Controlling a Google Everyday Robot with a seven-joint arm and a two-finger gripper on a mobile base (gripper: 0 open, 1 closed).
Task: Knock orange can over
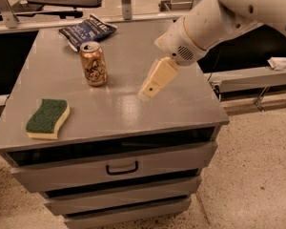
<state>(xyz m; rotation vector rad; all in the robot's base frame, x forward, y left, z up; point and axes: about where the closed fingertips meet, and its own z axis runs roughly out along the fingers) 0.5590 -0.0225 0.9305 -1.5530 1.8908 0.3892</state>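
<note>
Just in front of a blue snack bag, the orange can stands upright on the back left of the grey cabinet top. The gripper hangs over the middle of the top, right of the can and apart from it. Whether it is clenched or released, I cannot tell. A green sponge lies near the front left edge.

I see a warm, rather dim light that comes from above. It makes a pale glare on the table just below the gripper, which hangs over the middle. The orange can gleams, and the shadows are soft.
</note>
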